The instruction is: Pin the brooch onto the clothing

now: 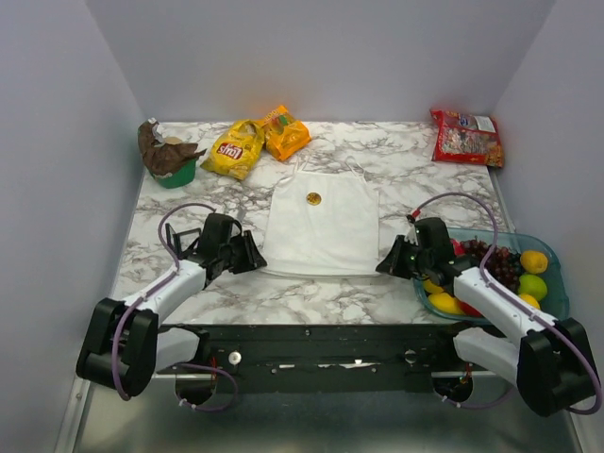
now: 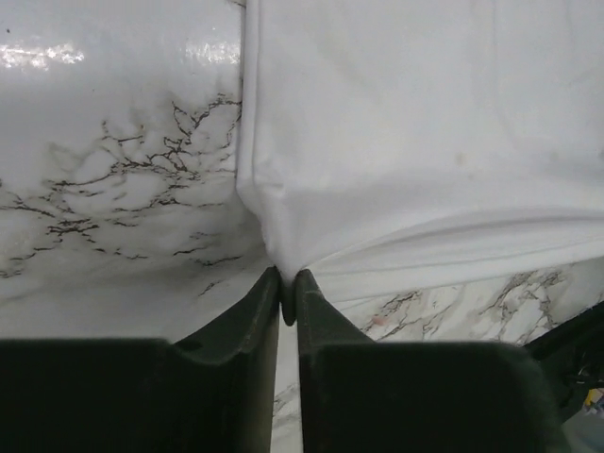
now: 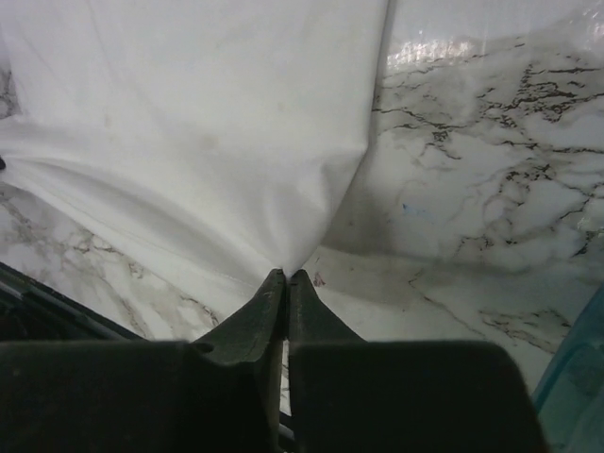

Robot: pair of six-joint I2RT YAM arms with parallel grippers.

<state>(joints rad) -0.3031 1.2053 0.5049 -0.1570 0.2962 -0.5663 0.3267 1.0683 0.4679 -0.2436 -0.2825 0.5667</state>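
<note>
The clothing, a white tank top, lies flat in the middle of the marble table. The brooch, a tiny gold disc, rests on its upper chest. My left gripper is at the garment's lower left corner, and in the left wrist view that gripper is shut on the corner of the cloth. My right gripper is at the lower right corner. In the right wrist view it is shut on that tip of fabric, which is pulled into folds.
A teal tray of lemons, grapes and other fruit sits beside the right arm. At the back are a yellow snack bag, an orange bag, a red bag and a green cup with brown paper. Walls enclose three sides.
</note>
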